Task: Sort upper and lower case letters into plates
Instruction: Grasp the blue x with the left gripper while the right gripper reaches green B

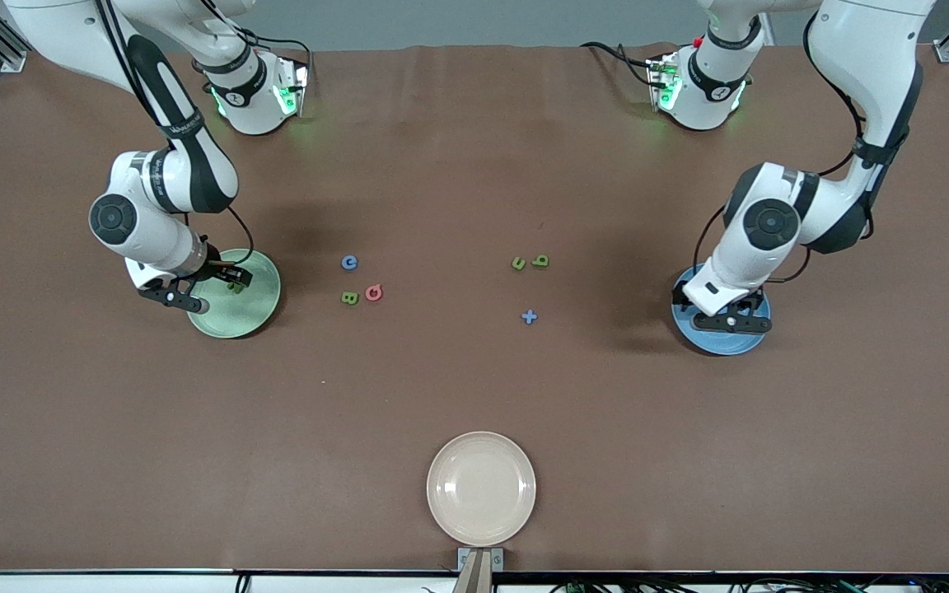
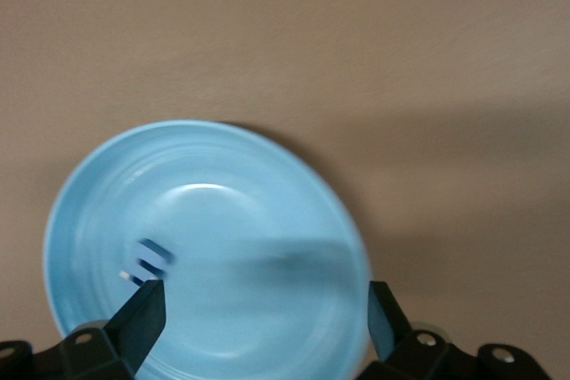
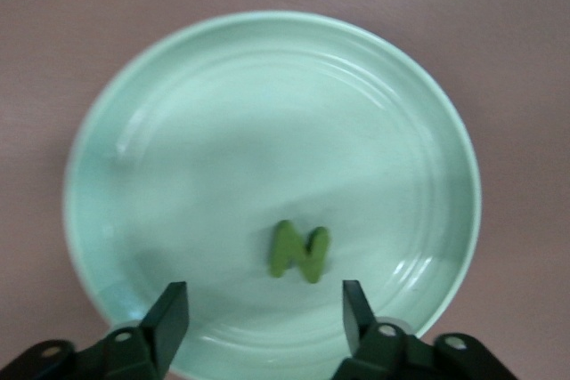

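A cream plate (image 1: 481,488) is sitting nearest the front camera on the brown counter (image 1: 474,395). Six letters (image 1: 373,292) are lying mid-counter. The right tool (image 3: 264,313) is hanging, fingers apart, over the green plate (image 3: 178,113) holding a green N (image 3: 300,251); the left tool (image 2: 265,313), fingers apart, is hanging over the blue plate (image 2: 267,184) holding a blurred blue piece (image 2: 147,261).

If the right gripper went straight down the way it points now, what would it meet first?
Most likely the green letter N lying in the pale green plate, since it sits between the open fingers of the right gripper. Depth is unclear, so the fingers may meet the plate's floor beside it.
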